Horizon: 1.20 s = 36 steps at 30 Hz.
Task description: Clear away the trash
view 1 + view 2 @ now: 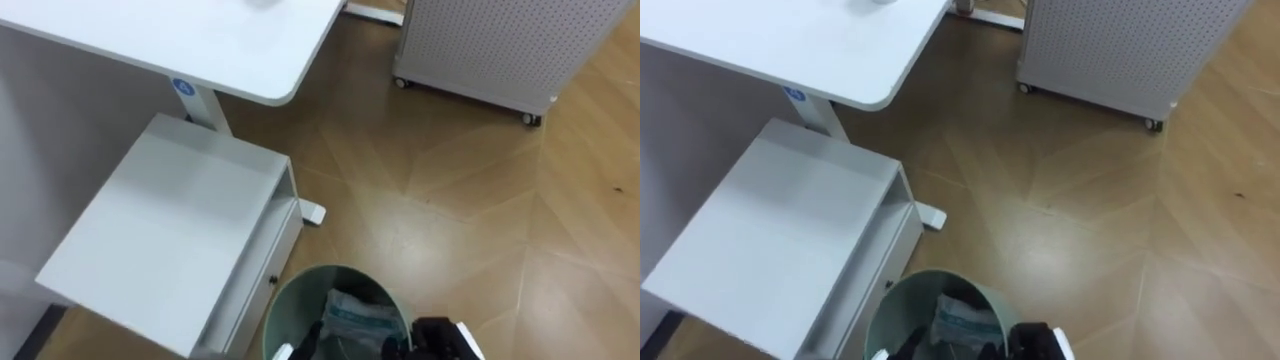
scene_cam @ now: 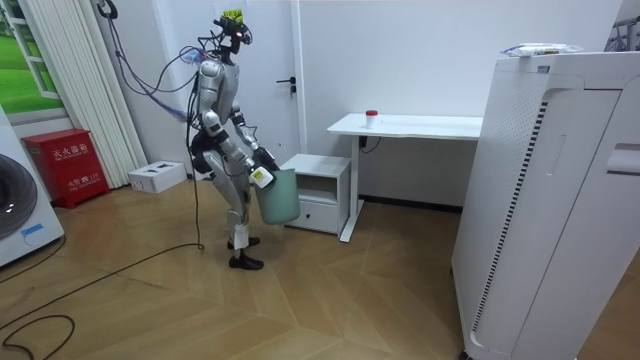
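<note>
Close in front of me, beside the white cabinet [image 1: 170, 230] that stood by the desk [image 1: 200, 40], I carried the green bin [image 1: 290, 305] off the floor, and a crumpled pale wrapper [image 1: 355, 318] lay inside it. My right hand [image 1: 435, 338] was at the bin's right rim and my left hand [image 1: 305, 344] at its near rim. I could not tell whether the fingers of either were curled or straight.

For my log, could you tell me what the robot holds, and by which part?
The green waste bin, lifted, by its rim: the right hand is at the right of it, the left hand at the near side, and whether the fingers of either are curled or straight can't be told.
</note>
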Tool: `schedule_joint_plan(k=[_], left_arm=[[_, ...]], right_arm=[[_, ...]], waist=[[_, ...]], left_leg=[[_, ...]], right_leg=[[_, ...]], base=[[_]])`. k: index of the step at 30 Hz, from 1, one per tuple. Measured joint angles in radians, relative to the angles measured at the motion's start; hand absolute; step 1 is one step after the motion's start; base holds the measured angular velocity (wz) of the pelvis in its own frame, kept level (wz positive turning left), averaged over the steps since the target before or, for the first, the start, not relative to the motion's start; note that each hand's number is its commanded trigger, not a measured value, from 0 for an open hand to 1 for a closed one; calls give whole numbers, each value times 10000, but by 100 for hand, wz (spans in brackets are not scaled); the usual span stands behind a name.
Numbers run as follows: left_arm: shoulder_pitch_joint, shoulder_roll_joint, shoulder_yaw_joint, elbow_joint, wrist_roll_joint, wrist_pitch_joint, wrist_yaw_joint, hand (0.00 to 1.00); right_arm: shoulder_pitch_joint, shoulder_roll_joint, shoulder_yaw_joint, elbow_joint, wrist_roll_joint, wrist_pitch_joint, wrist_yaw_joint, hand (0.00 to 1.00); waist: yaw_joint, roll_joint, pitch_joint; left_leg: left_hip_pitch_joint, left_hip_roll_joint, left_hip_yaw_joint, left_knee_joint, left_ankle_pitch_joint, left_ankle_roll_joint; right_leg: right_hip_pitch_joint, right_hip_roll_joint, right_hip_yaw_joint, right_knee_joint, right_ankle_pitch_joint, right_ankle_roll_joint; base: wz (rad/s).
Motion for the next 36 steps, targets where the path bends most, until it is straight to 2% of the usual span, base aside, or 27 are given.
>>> schedule_joint_plan(k=[5,8,10,14,16,21,24,26,29,34,36], left_arm=[[204,198,680,-429,131,-430,587,0],[468,297,913,-835,141,-517,878,0],[821,470,1164,-1485,590,-532,1142,0],[1174,482,1766,-2229,1247,-601,1503,0],[1360,547,1938,-2621,1395,-630,1754,0],[1957,753,2161,-3842,2121,-675,2136,0],[2239,776,2405,-4235,2187,-807,2458,0],[2408,822,2487,-4475,2196,-827,2711,0],[2381,839,2770,-4707,2187,-901,3017,0],[2335,850,2969,-4902,2169,-1045,3329,0],[2340,848,2998,-4902,2172,-1054,3494,0]], right_arm=[[63,-56,-510,274,180,-107,-29,100],[138,-55,-817,398,181,-188,-29,100],[419,-60,-1013,507,201,-332,23,100],[976,-56,-1261,493,163,-412,76,100],[1169,-132,-1410,492,164,-411,130,100],[1632,-277,-1646,459,-375,-414,220,100],[2022,-261,-1782,258,-593,-415,269,100],[2223,-253,-1922,237,-705,-436,293,100],[2316,-225,-2293,367,-802,-447,359,100],[2520,-194,-2641,447,-772,-447,373,100],[2575,-135,-2689,551,-772,-438,380,100]], waist=[[8,11,4],[0,23,3],[-4,19,0],[-20,19,-24],[-30,3,-85],[-39,-29,-140],[-49,-72,-292],[-151,-123,-340],[-309,-138,-350],[-383,-154,-339],[-470,-202,-291]], left_leg=[[868,55,-2,-349,-25,-45],[1375,52,1,-606,-25,-64],[1995,38,0,-1027,-32,-108],[2700,7,5,-1516,2,-150],[3166,8,6,-1757,4,-160],[4109,11,-15,-2040,2,-164],[4725,3,-38,-2337,2,-164],[5042,-9,-52,-2481,1,-165],[5534,-41,-46,-2765,-2,-170],[5680,-125,-9,-2887,-4,-173],[5820,-129,64,-2909,-7,-175]], right_leg=[[934,176,-2,-532,47,48],[1434,239,-2,-808,75,94],[2032,318,-12,-1176,95,147],[2716,422,11,-1615,114,225],[3165,488,27,-1847,98,272],[4043,572,52,-2098,88,287],[4590,620,-9,-2310,88,288],[4947,648,-12,-2538,91,296],[5355,669,82,-2668,83,382],[5393,650,303,-2645,73,497],[5463,652,291,-2597,74,500]], base=[[-5],[-4],[0],[-5],[-6],[-7],[-13],[-3],[3],[-7],[-9]])
